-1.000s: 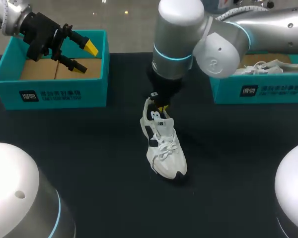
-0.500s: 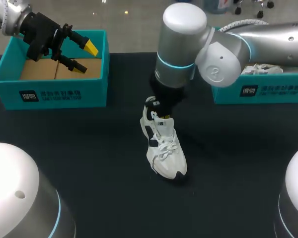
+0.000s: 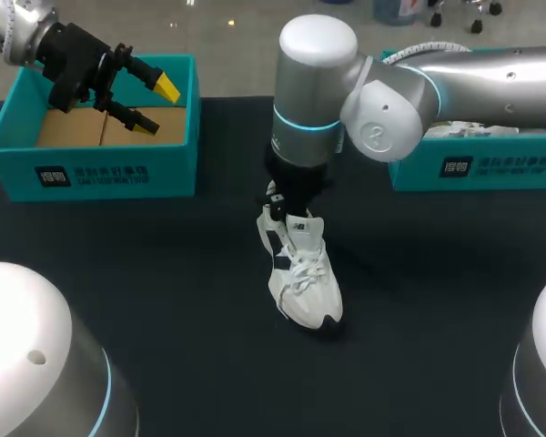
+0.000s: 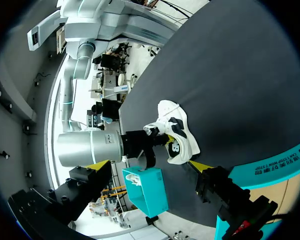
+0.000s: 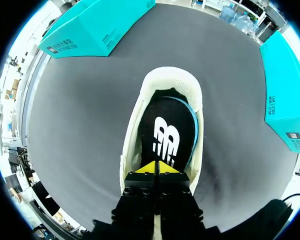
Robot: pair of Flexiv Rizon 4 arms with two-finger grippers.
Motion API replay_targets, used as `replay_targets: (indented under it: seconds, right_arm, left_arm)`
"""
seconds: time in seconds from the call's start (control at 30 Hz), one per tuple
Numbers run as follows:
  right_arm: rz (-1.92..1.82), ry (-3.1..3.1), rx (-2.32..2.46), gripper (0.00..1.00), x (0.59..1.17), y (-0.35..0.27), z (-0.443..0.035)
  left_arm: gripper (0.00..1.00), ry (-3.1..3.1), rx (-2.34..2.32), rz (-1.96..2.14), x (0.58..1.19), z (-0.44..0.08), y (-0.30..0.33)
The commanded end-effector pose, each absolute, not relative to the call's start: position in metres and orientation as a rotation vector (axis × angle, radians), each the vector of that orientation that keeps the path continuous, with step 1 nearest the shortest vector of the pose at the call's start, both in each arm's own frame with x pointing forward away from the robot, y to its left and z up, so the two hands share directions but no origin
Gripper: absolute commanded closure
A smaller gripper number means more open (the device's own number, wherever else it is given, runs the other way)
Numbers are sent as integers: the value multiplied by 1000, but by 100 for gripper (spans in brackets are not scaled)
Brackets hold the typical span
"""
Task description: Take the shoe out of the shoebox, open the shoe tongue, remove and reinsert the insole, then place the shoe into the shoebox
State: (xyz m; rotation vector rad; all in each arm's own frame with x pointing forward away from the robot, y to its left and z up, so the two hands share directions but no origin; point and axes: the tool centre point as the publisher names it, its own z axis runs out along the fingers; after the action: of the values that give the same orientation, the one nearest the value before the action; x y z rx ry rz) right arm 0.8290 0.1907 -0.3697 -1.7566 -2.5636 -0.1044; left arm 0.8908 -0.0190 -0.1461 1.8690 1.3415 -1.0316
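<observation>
The white shoe (image 3: 302,273) stands unmoved on the bench (image 3: 164,273); the right tool (image 5: 157,168), tips clenched together, has sunk into its opening over the insole (image 5: 165,135). Left tool (image 3: 159,106) hangs released above the shoebox (image 3: 109,168)

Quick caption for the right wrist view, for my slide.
Right gripper, tips shut, in the opening of the white shoe, over its black insole, on the dark table.

The black counter (image 3: 164,273) holds a white shoe (image 3: 305,282) in the middle, a teal shoebox (image 3: 109,168) upper left, and a second box (image 3: 491,168) upper right.
</observation>
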Motion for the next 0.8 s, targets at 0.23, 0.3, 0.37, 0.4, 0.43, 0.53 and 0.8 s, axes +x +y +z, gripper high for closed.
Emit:
replay_targets:
  seconds: [0.23,0.3,0.37,0.4,0.43,0.53,0.8]
  right_arm:
    - [-68,-2560,-1818,100,832,192,-374]
    - [-46,-2550,-1815,100,833,192,-381]
    - [-44,-2540,-1819,100,833,192,-387]
    - [-40,-2537,-1819,100,834,191,-390]
    - [-36,-2536,-1820,100,834,191,-393]
    - [-19,-2524,-1817,100,835,192,-400]
    - [12,-2515,-1804,100,834,193,-409]
  left_arm:
    - [0,1343,1872,-1030,891,-146,-19]
    - [0,1343,1872,-1030,891,-146,-19]
    - [0,1343,1872,-1030,891,-146,-19]
    - [0,1343,1872,-1030,891,-146,-19]
    - [0,1343,1872,-1030,891,-146,-19]
    - [0,1343,1872,-1030,891,-146,-19]
    - [0,1343,1872,-1030,891,-146,-19]
